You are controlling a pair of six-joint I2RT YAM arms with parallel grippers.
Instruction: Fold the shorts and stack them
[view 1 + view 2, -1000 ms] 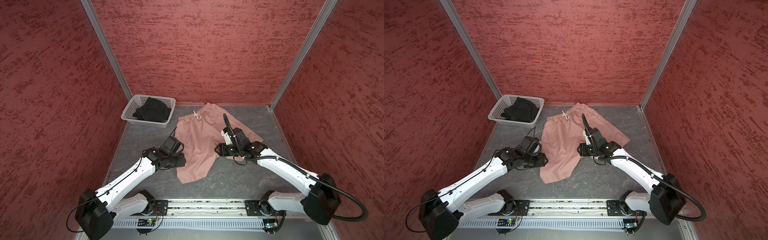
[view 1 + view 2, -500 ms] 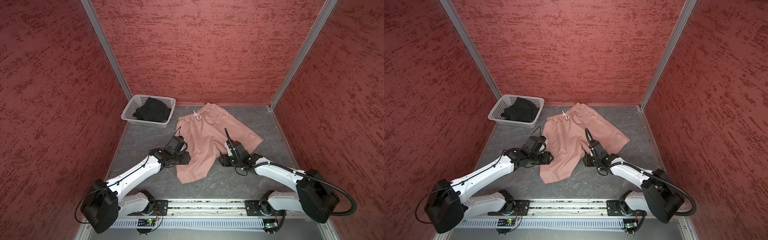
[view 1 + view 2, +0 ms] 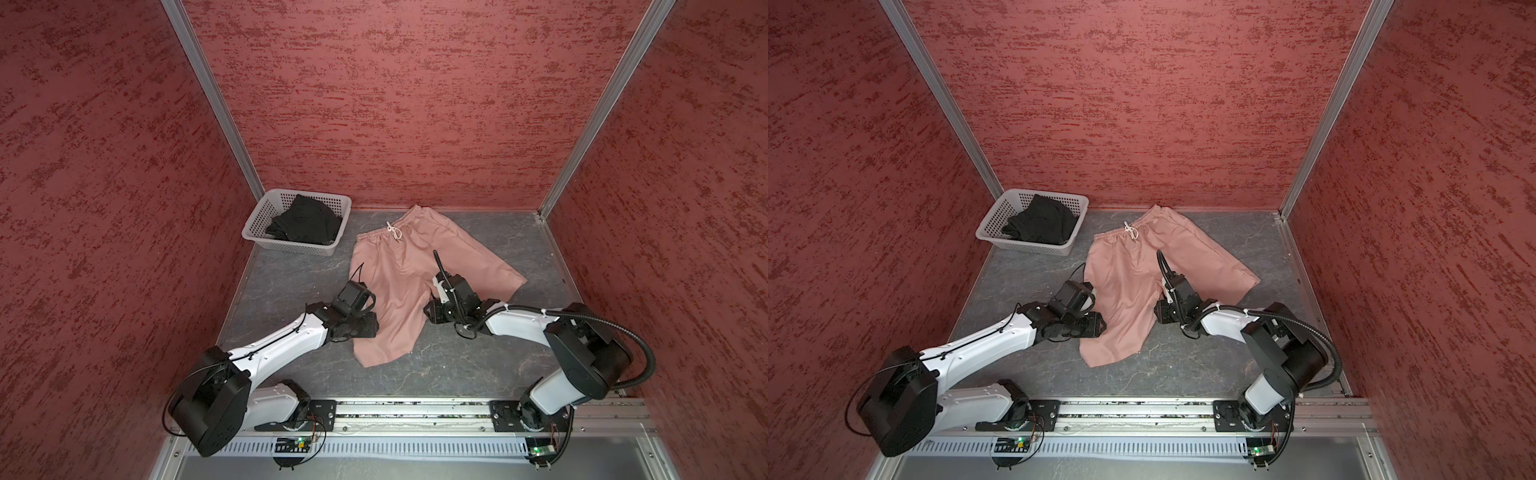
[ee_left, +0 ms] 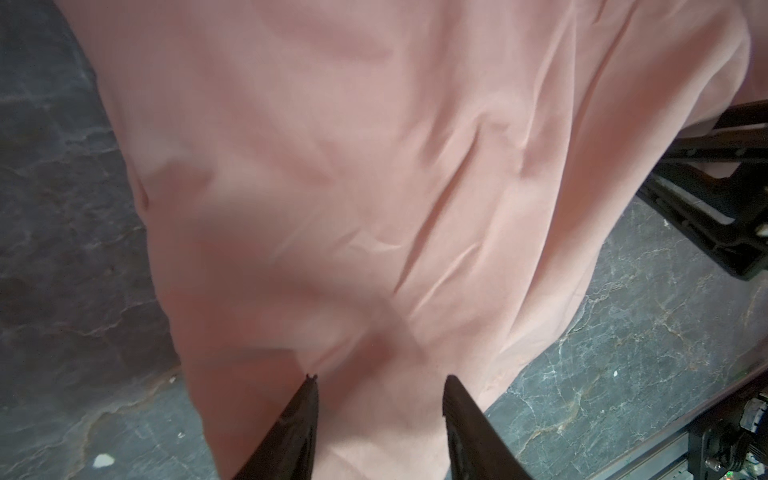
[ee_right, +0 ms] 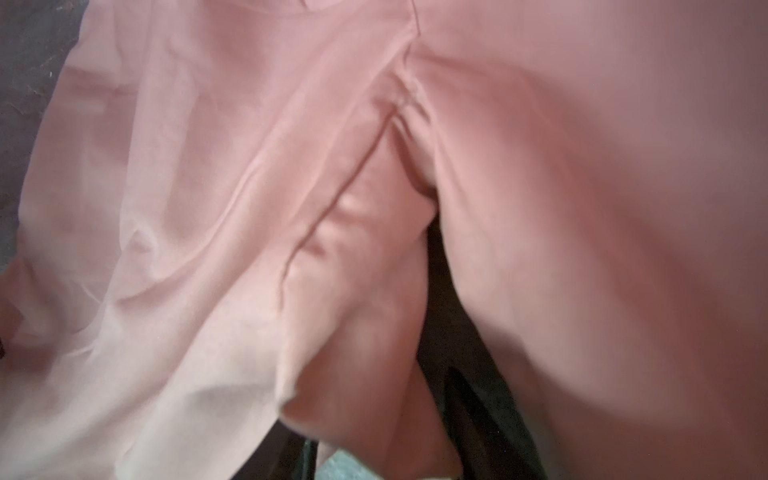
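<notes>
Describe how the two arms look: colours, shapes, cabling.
Left arm and right arm: white shells, black joints and wrist housings. A ribbed black hose loops off the right arm; thin black cables follow the left. The left gripper has black tapered fingers.

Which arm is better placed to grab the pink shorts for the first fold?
Right, probably. The right claw sits in bunched fabric at the crotch of the pink shorts, so it may be gripping there; the left claw hangs open above the near leg's outer edge, holding nothing.
</notes>
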